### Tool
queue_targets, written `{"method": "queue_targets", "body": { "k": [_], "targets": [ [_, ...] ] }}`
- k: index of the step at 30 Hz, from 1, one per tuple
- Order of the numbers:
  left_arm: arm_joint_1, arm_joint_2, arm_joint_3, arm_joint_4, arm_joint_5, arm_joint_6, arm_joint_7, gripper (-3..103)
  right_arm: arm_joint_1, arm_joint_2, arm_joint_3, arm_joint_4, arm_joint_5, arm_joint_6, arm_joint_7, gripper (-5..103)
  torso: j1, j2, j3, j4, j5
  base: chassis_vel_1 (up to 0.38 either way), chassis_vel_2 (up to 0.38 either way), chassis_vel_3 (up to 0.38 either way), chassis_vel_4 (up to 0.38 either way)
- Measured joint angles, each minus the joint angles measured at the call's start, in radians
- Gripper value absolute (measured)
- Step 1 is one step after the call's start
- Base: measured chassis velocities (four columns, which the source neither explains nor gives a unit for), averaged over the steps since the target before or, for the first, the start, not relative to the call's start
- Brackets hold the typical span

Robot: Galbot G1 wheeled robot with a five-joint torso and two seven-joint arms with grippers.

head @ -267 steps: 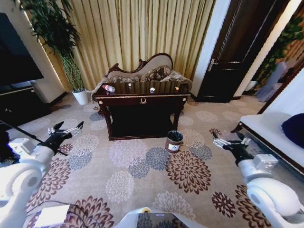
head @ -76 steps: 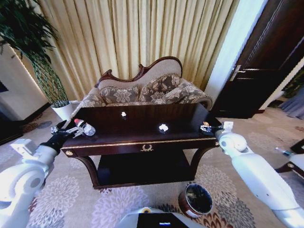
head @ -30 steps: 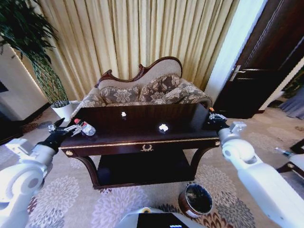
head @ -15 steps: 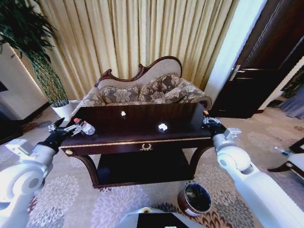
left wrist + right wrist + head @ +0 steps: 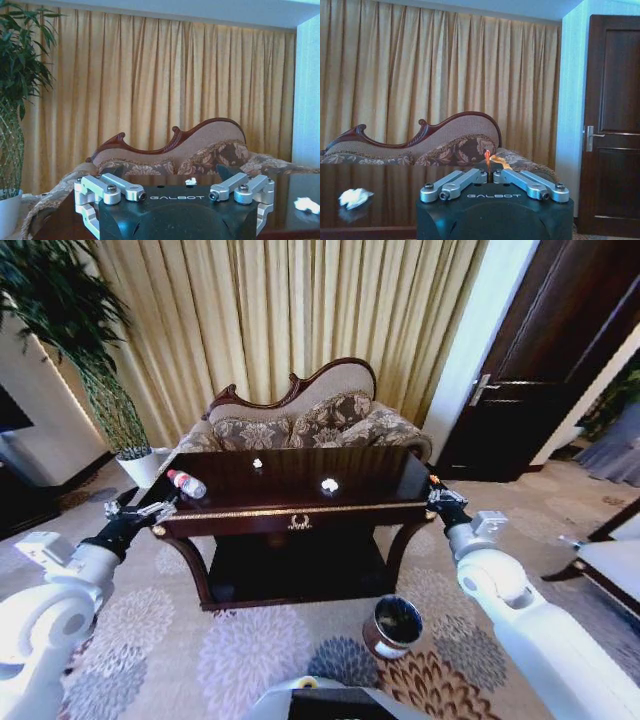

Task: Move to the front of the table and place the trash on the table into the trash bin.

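Small clear plastic bottle w/ red cap and red label (image 5: 186,483) lies on its side at left end of the dark glossy wooden surface w/ gold trim (image 5: 370,480). Two whitish shiny wads on top: one (image 5: 257,464) toward sofa side, one (image 5: 329,484) nr centre. Brown cylindrical bin w/ black liner (image 5: 392,626) on carpet, front-right of surface.

Left arm reaches fwd; left end effector (image 5: 140,514) released, fingers spread, just short of left corner, bottle near, apart. Right end effector (image 5: 436,492) at right end, clenched on a small orange-tipped scrap (image 5: 487,156).
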Motion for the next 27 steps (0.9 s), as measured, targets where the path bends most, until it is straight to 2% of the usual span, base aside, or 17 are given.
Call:
{"method": "queue_targets", "body": {
  "k": [8,14,19,20,22,23,27],
  "targets": [
    [0.001,-0.001,0.002,0.003,0.000,0.000,0.000,100,0.000,-0.001,-0.007,-0.012,-0.001,0.009,-0.002,1,0.000,0.000,0.000,0.0000,-0.0001,0.197,-0.196,-0.208,0.172],
    [-0.002,-0.001,0.006,0.004,0.000,0.000,0.000,100,-0.009,0.008,-0.014,-0.017,-0.003,0.007,-0.010,1,0.000,0.000,0.000,0.0001,-0.0001,0.027,-0.035,-0.015,0.027],
    [-0.004,-0.003,0.007,0.004,0.000,0.000,-0.001,100,-0.085,0.047,-0.018,-0.067,-0.044,-0.041,-0.016,1,0.001,-0.001,0.001,0.0003,0.0000,0.000,0.000,0.000,0.000],
    [-0.004,-0.005,0.006,0.005,0.000,0.001,-0.001,100,-0.119,0.067,-0.021,-0.098,-0.055,-0.078,-0.015,1,0.001,-0.001,0.000,-0.0001,0.0001,0.000,0.000,0.000,0.000],
    [-0.005,-0.005,0.006,0.005,0.000,0.001,-0.001,100,-0.134,0.077,-0.023,-0.114,-0.058,-0.100,-0.014,1,0.001,-0.001,0.000,-0.0002,0.0002,0.000,0.000,0.000,0.000],
    [-0.008,-0.007,0.007,0.006,0.000,0.001,-0.001,100,-0.160,0.103,-0.027,-0.154,-0.062,-0.151,-0.014,1,0.000,0.000,0.000,-0.0003,0.0000,0.000,0.000,0.000,0.000],
    [-0.010,-0.008,0.008,0.007,0.000,0.001,-0.002,100,-0.172,0.138,-0.047,-0.225,-0.093,-0.167,-0.014,1,0.000,0.000,0.000,-0.0002,-0.0001,0.000,0.000,0.000,0.000]
  ]
}}
